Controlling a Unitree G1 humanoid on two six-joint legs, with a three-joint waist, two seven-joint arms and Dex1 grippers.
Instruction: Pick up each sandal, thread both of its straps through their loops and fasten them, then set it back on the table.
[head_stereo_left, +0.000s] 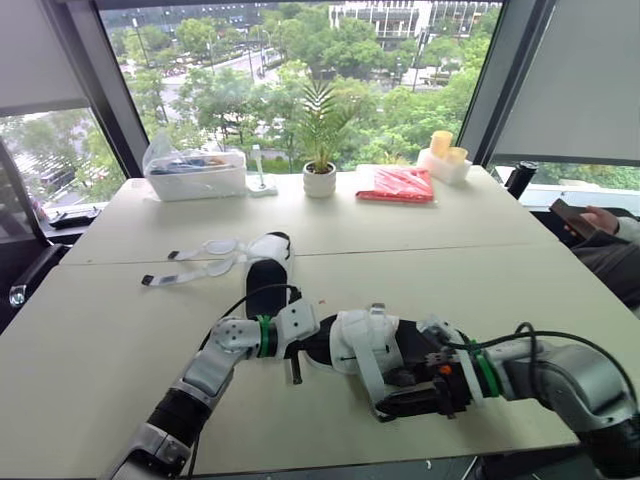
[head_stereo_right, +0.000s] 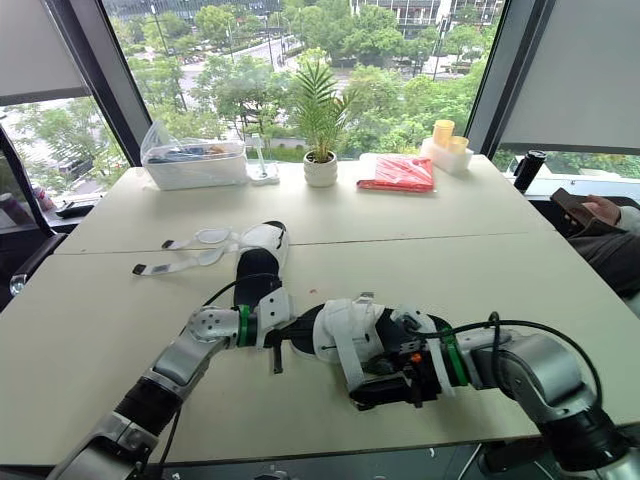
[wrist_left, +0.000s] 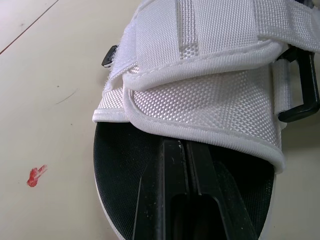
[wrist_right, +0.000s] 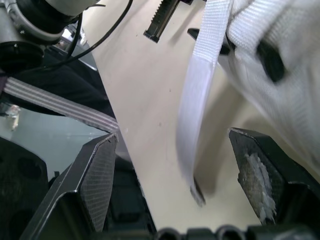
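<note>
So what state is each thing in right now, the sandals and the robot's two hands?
Near sandal: a strap hanging loose.
Far sandal: flat on table, both straps undone.
Left gripper: shut, over near sandal's insole.
Right gripper: open around that loose strap.

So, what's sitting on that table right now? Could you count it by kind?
Sandals: 2, the near one and the far one
Potted plant: 1
Clear plastic box: 1
Red packet: 1
White tray: 1
Yellow cylinders in that tray: 2
Small white stand: 1
Total: 9
</note>
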